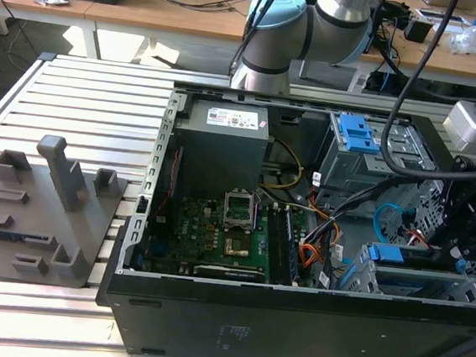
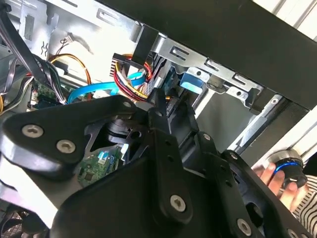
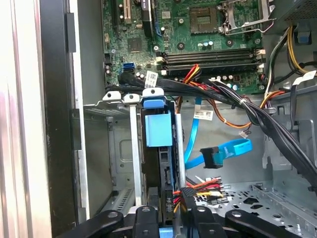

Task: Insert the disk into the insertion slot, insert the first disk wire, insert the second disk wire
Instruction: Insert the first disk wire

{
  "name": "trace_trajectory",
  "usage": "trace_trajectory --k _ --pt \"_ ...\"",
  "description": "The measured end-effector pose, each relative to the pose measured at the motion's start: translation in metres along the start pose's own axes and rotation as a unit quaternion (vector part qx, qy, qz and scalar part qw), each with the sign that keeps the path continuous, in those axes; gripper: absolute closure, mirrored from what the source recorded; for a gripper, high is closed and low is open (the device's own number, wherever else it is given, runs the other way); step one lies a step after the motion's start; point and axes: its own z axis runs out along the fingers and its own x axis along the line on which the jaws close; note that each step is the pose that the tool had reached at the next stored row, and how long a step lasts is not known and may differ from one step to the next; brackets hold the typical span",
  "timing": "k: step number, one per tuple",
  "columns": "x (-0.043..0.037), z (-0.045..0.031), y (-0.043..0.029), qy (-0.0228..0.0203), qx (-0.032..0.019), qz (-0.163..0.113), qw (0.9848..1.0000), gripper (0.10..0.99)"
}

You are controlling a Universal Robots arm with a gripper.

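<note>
The disk (image 3: 158, 130), in its bright blue carrier, sits edge-on inside the silver insertion slot (image 3: 119, 148) at the case's front corner; in the exterior view the disk (image 1: 399, 260) lies in the cage (image 1: 463, 289). My black gripper (image 3: 171, 214) hangs at the disk's rear end, its fingers partly open at a black connector with red, yellow and black wires (image 3: 190, 191). In the second wrist view the fingers (image 2: 157, 106) are beside that wire bundle (image 2: 128, 74). A blue flat cable with a black plug (image 3: 213, 156) hangs loose beside the disk.
The open case (image 1: 207, 327) lies on a slatted table. A grey cage with a blue latch (image 1: 360, 133) stands behind the slot. Thick black cables (image 3: 257, 114) cross above the bay. A grey fixture (image 1: 49, 211) sits at the exterior view's left. A hand (image 2: 277, 181) holds a blue-ringed button.
</note>
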Motion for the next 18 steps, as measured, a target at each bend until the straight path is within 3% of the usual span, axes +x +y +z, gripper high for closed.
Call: trace_trajectory --k 5,7,8,15,16,18 --pt "0.0003 -0.0264 0.0012 0.0000 0.0004 -0.002 1.0000 0.780" --pt "0.0004 -0.0361 0.0017 0.0000 0.0007 -0.003 1.0000 0.973" --pt "0.0005 -0.0396 0.0018 0.0000 0.0008 -0.003 1.0000 0.980" --pt "0.0007 -0.0409 0.0043 0.0002 0.0008 -0.003 1.0000 0.980" --pt "0.0012 -0.0405 0.0087 0.0000 0.0008 -0.003 1.0000 0.980" --pt "0.0027 -0.0396 0.0251 0.0000 0.0008 -0.003 1.0000 0.980"
